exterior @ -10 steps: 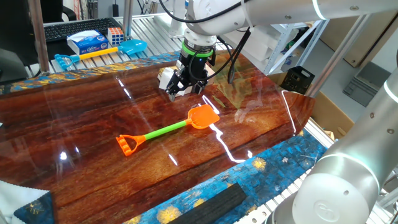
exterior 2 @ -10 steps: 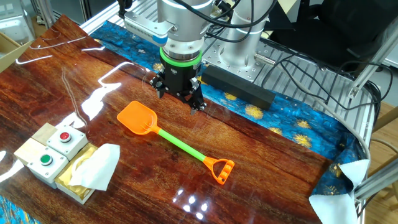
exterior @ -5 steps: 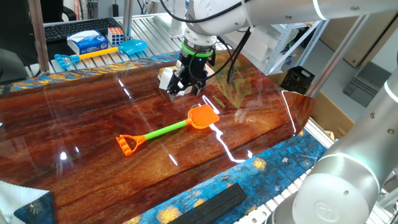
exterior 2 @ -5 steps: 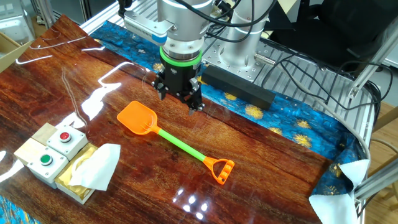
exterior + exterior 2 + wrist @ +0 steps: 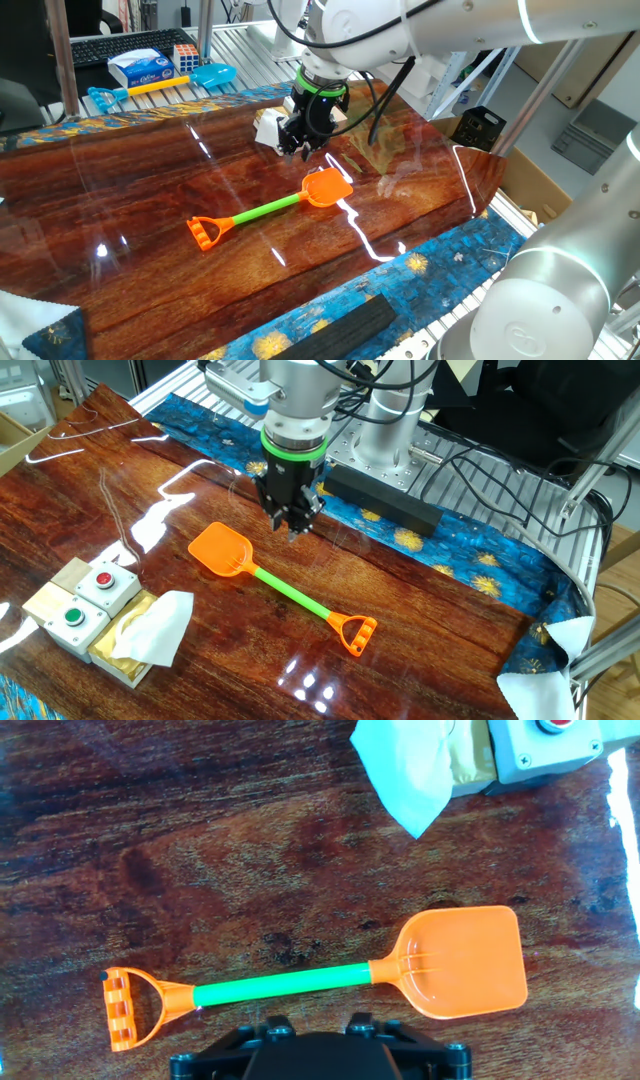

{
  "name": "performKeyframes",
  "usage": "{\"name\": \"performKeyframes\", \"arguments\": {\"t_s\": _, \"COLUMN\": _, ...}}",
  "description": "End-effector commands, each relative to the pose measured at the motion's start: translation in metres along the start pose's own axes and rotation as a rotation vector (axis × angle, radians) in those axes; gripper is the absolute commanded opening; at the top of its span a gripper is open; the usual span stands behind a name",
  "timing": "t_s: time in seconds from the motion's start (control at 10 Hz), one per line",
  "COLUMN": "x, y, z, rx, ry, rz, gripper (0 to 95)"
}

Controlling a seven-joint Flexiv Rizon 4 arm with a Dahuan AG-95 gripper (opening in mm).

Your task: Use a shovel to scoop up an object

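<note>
The shovel (image 5: 272,208) lies flat on the wooden table, with an orange blade (image 5: 222,550), a green handle and an orange grip. In the hand view the shovel (image 5: 300,982) lies crosswise just ahead of my hand. The object, a white crumpled wrapper with a tan part (image 5: 150,628), lies next to the beige button box (image 5: 75,600). It also shows at the top of the hand view (image 5: 410,760). My gripper (image 5: 293,525) hangs mostly closed and empty above the table, just beyond the blade (image 5: 303,150). Its fingertips are out of the hand view.
A blue shovel (image 5: 210,73), a tissue box (image 5: 140,68) and a colour cube (image 5: 185,57) lie on the bench behind the table. A black bar (image 5: 385,495) lies on the blue cloth by the robot's base. The table's edge (image 5: 470,200) is near.
My gripper has closed most of the way, so it looks narrower in the fixed views, and has shifted slightly. The shovel and the wrapper have not moved.
</note>
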State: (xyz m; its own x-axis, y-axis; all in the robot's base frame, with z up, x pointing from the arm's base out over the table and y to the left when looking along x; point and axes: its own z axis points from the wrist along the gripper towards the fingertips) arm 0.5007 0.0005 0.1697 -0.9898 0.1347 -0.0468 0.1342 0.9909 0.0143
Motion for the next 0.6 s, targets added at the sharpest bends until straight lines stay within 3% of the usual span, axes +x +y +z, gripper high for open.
{"name": "performKeyframes", "arguments": {"t_s": 0.1, "x": 0.001, "y": -0.0005, "z": -0.0003, "rx": 0.0, "ry": 0.002, "rz": 0.005, "gripper": 0.0}}
{"name": "performKeyframes", "arguments": {"t_s": 0.6, "x": 0.001, "y": -0.0004, "z": -0.0003, "rx": 0.0, "ry": 0.005, "rz": 0.01, "gripper": 0.0}}
